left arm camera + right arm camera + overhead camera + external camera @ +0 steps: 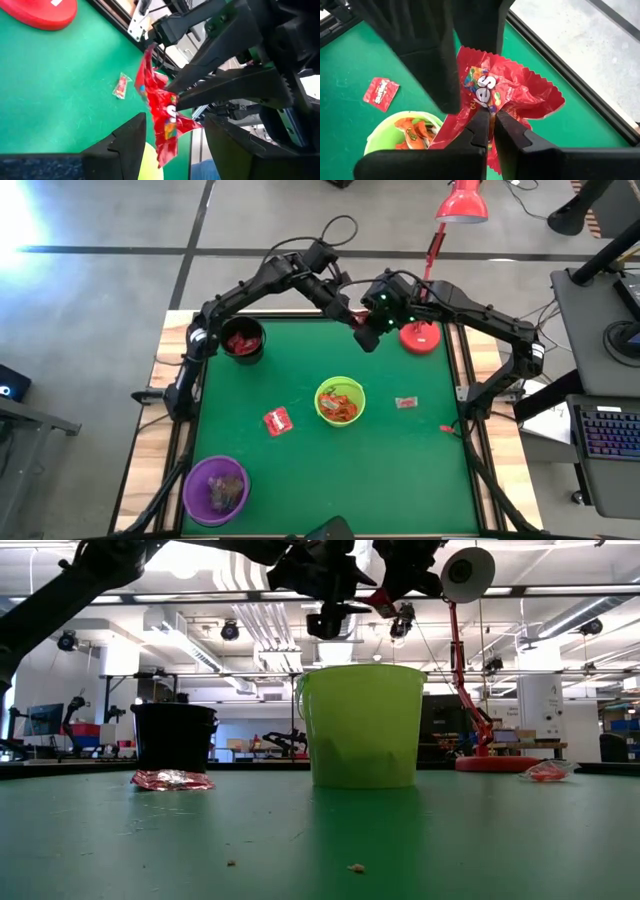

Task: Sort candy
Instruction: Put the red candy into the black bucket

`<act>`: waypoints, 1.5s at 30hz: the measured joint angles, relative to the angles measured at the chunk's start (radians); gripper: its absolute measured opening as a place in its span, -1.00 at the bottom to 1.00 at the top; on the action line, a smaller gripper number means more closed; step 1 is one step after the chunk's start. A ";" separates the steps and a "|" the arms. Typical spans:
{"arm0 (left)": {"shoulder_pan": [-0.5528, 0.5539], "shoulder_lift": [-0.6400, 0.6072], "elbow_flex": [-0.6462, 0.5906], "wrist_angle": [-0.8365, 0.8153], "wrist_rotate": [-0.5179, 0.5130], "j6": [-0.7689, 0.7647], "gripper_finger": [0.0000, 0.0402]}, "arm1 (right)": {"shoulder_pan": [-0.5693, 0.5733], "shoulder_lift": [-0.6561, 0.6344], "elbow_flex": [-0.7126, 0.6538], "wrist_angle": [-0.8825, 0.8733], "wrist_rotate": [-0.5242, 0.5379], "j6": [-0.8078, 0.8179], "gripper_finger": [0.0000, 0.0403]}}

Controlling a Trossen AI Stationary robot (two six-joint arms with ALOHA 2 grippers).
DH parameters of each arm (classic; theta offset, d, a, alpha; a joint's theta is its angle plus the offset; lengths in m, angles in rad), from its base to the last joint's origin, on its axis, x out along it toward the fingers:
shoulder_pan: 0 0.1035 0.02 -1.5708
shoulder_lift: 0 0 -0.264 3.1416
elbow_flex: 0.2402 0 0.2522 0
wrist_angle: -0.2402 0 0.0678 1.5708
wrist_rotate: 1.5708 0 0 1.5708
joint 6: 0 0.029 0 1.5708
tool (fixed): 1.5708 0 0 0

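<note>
A lime bowl [340, 401] sits mid-mat, a black bowl [243, 340] far left, a purple bowl [215, 489] near left, a red lamp [421, 337] at the far edge.

red packet [512, 95]: glossy crinkled foil | table [420, 470]: matt green felt | lime-green bowl [362, 725]: smooth plastic

Two dark jointed arms [262, 283], black cables looped above, blocky black fingers [479, 131].

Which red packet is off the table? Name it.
The crumpled red packet pinched in the right gripper, beside the open left gripper; the other red packet lies flat beside the lime-green bowl.
</note>
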 joint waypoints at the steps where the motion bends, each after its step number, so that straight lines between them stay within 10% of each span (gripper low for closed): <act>1: 0.000 0.000 0.000 0.000 -0.001 0.000 -0.10 | 0.000 0.000 0.000 0.000 0.000 0.000 -0.95; 45: 0.017 0.021 -0.006 0.008 0.025 0.053 -0.99 | 0.000 0.000 0.000 0.008 -0.046 0.020 -0.92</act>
